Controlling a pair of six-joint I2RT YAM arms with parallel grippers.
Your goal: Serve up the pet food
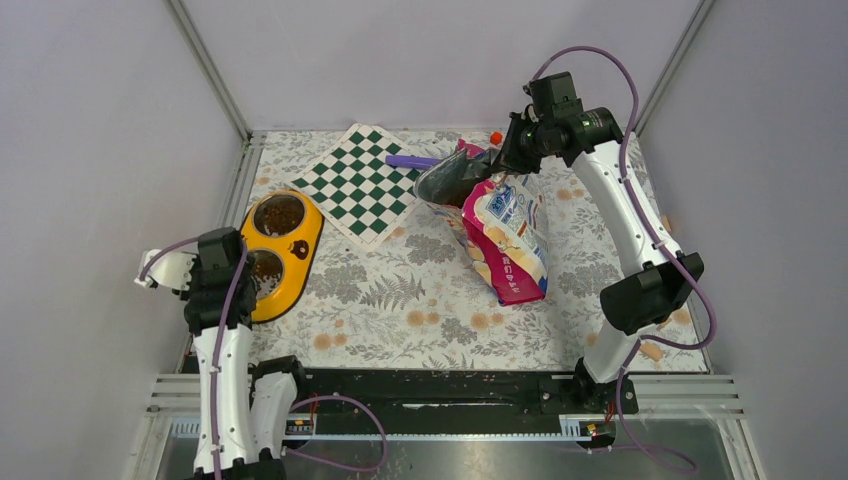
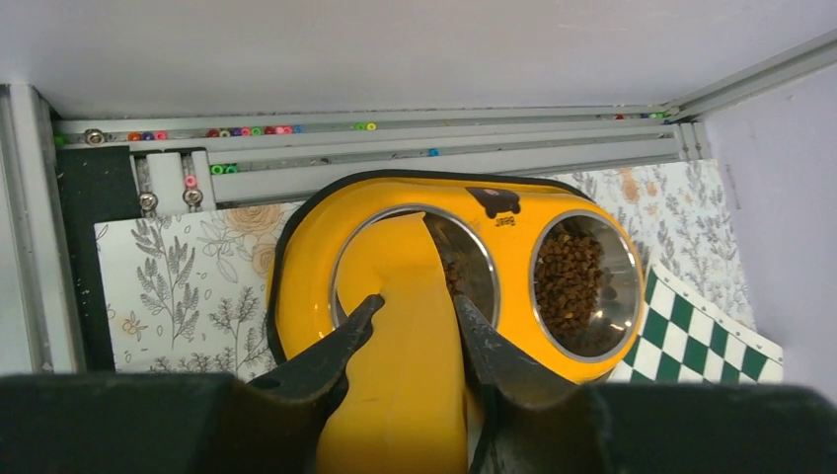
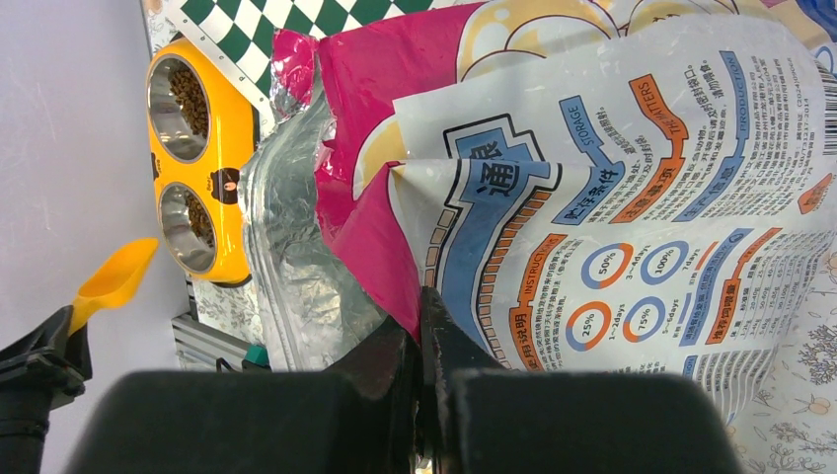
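Clamping the "STORAGE"-labelled pet food bag [image 3: 612,197], right pincer [image 3: 419,321] is closed; left pincer [image 2: 418,302] grips scoop [image 2: 405,395].

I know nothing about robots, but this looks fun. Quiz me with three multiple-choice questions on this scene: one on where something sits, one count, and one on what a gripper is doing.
1. Where on the table is the yellow feeder?
A left side; B middle; C right side.
2. How many of its bowls hold kibble?
A none; B one; C two.
3. The right gripper is:
A open in the air; B shut on the bag; C shut on nothing.

Answers:
1 A, the top view shows it at the left edge.
2 C, brown pellets show in both steel bowls.
3 B, its own camera shows it pinching a fold of the bag.
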